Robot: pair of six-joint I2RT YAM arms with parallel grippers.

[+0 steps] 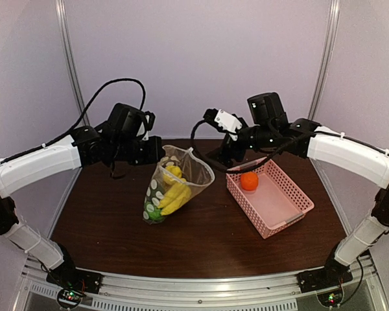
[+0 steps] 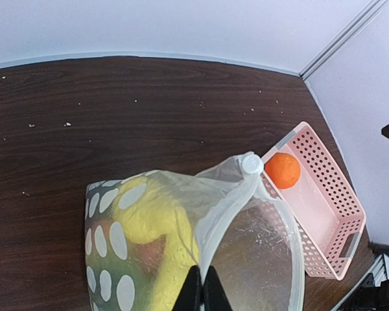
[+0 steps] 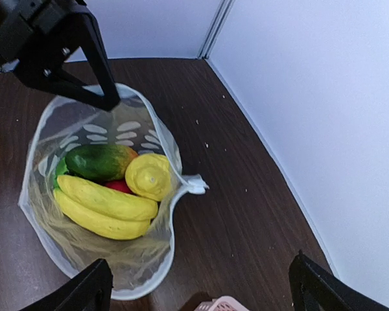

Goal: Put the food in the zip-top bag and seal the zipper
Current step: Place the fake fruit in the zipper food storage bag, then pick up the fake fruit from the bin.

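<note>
Around the action sits a dark wooden worktop (image 1: pixel 201 246), flecked with pale crumbs towards the back, and one pink lattice basket (image 1: pixel 245 206) lies off to the right of the zip-top bag (image 1: pixel 178 184), near it but not touching. The left gripper (image 2: pixel 203 291) has its jaws closed tight, pinching the bag's rim and holding the mouth up and open. The right gripper (image 3: pixel 201 278) hangs above the gap between bag and basket with its jaws spread wide and nothing in them. The count inside the bag is two yellow bananas (image 3: pixel 104 207), one yellow lemon (image 3: pixel 149 176), one green vegetable (image 3: pixel 100 161) with an orange blush at one end, one bright green piece, and one red piece (image 3: pixel 118 186). One orange ball (image 1: pixel 249 181) sits alone at the far end of the basket, outside the bag. The zipper strip (image 3: pixel 162 139) runs unsealed round the open mouth, and its single white slider tab (image 2: pixel 251 163) sits at the end nearest the basket. The red piece is mostly buried under the lemon and the bananas, so its kind cannot be told. The bag's lower part is cut off in the left wrist view, and the right fingers are clipped by the frame edge in their own camera.
</note>
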